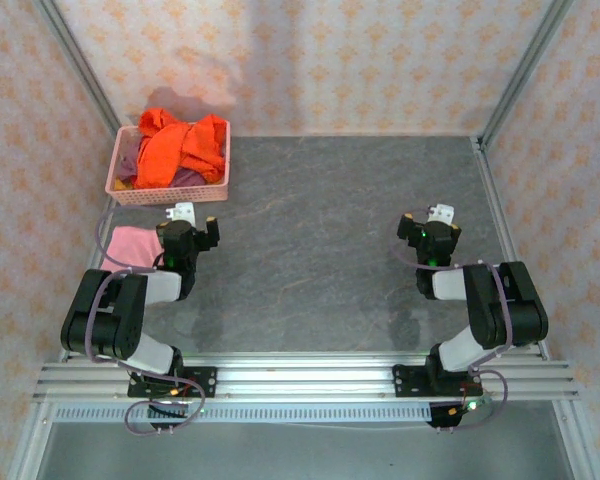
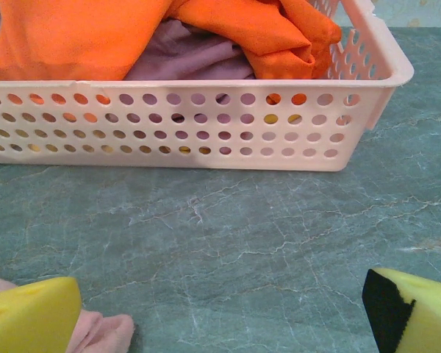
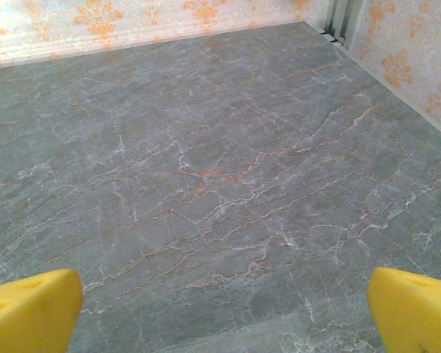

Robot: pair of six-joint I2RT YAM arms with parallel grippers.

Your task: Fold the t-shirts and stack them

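A bright orange t-shirt [image 1: 180,147] is heaped over a mauve one [image 1: 185,178] in the pink lattice basket [image 1: 170,192] at the back left. In the left wrist view the orange cloth [image 2: 81,37] and the mauve cloth [image 2: 191,59] rise above the basket wall [image 2: 206,132]. A folded light pink t-shirt [image 1: 132,244] lies flat at the table's left edge, its corner [image 2: 103,332] beside the left finger. My left gripper [image 1: 192,225] stands open just in front of the basket, nothing between its yellow pads [image 2: 29,316]. My right gripper [image 1: 428,228] is open over bare table, pads [image 3: 29,309] wide apart.
The grey marbled tabletop [image 1: 320,240] stretches between the two arms. Aluminium posts [image 1: 515,70] and patterned walls close in the back and sides. A rail [image 1: 300,375] runs along the near edge under both arm bases.
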